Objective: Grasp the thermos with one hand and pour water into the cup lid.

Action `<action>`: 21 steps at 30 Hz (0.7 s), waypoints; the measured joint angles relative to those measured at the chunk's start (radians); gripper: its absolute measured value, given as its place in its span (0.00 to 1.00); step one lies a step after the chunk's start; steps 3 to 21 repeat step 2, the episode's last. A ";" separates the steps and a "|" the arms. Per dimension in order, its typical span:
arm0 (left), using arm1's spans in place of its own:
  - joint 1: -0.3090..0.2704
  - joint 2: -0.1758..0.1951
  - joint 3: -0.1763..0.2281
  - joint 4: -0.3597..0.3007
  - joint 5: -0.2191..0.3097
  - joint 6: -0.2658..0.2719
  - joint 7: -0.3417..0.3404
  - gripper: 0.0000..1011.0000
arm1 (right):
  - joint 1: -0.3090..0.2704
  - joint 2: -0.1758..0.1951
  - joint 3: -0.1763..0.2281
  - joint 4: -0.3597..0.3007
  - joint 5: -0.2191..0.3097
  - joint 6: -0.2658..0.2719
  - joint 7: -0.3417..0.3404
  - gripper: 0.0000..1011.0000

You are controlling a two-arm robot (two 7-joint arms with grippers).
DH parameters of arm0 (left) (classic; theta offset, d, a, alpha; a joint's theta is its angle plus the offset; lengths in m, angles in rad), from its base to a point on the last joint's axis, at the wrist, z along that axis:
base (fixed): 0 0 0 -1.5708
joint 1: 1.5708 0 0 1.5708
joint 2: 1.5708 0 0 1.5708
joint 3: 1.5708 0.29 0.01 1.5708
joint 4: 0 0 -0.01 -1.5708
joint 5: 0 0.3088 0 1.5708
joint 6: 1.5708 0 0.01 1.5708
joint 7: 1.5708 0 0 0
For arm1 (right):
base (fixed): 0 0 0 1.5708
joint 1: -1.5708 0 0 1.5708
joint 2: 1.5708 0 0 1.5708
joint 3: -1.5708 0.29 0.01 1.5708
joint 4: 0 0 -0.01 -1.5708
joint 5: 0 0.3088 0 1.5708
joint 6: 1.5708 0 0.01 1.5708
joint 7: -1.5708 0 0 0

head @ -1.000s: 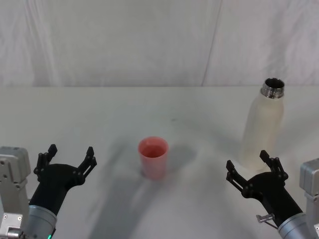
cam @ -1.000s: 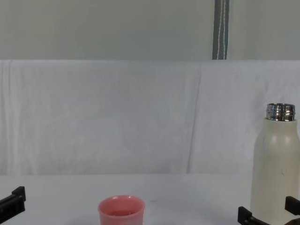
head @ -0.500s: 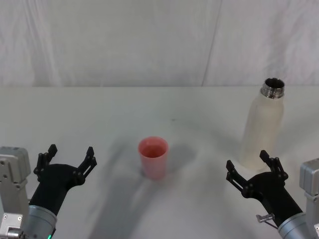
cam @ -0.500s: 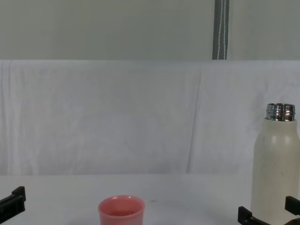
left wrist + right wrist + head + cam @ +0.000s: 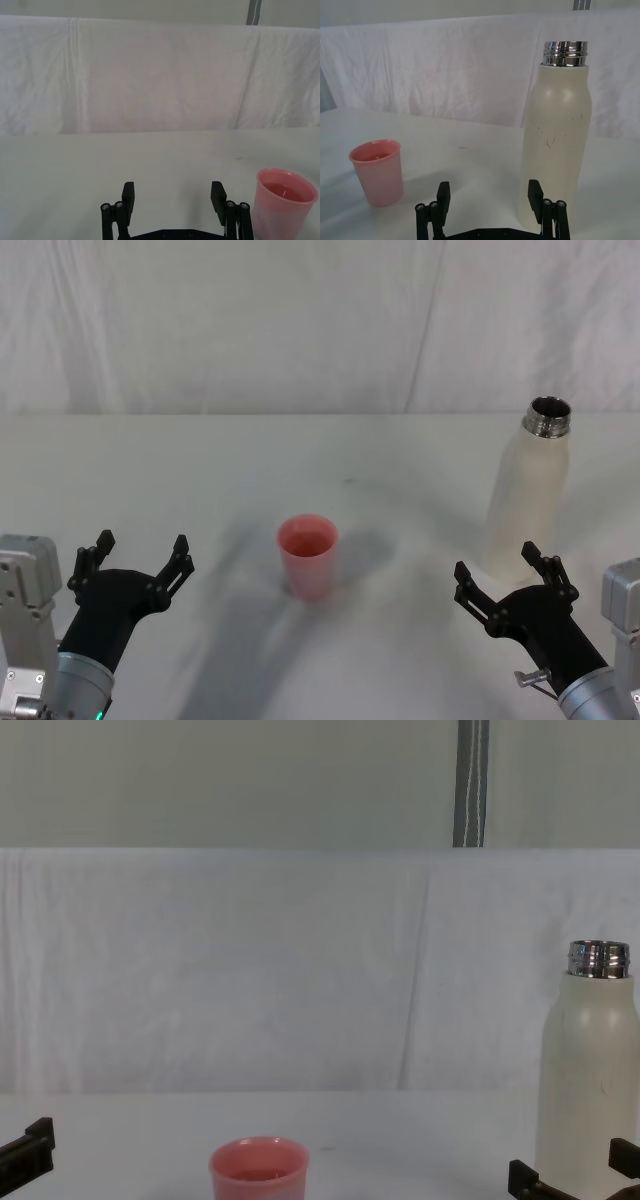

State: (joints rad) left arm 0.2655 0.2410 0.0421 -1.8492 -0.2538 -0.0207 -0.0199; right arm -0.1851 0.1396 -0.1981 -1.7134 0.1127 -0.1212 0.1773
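Cream-white thermos [image 5: 527, 495], head view: we log it upright at the right of the frame, cap off, steel neck bare, on the white table [image 5: 250, 460]. Our right gripper [image 5: 512, 580], fingers spread, sits at lower right just below the bottle's base, apart from it. The pink cup lid [image 5: 307, 556] stands upright near the frame's centre, between both grippers. Our left gripper [image 5: 137, 555], likewise spread, sits at lower left, well apart from the cup lid.

Left wrist view: left gripper [image 5: 173, 197] at bottom centre, fingers wide, holding nothing; cup lid [image 5: 283, 202] at lower right, just beside one finger, some liquid inside.

Right wrist view: right gripper [image 5: 489, 196] at bottom centre, spread; thermos [image 5: 557, 140] rises at right, just behind one finger, contact not discernible. Cup lid [image 5: 377, 171] at lower left, well apart from the thermos.

Chest view: thermos [image 5: 592, 1075] at right edge; cup lid [image 5: 259, 1168] at bottom centre-left; dark fingertips of the right gripper [image 5: 570, 1172] at lower right, flanking the bottle's base; one tip of the left gripper [image 5: 27, 1144] at lower left. White cloth backdrop [image 5: 250, 970] behind.
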 joint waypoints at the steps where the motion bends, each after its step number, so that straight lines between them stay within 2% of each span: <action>1: 0.000 0.000 0.000 0.000 0.000 0.000 0.000 0.99 | 0.000 0.000 0.000 0.000 0.000 0.000 0.000 0.99; 21: 0.000 0.000 0.000 0.000 0.000 0.000 0.000 0.99 | 0.000 0.000 0.000 0.000 0.000 0.000 0.000 0.99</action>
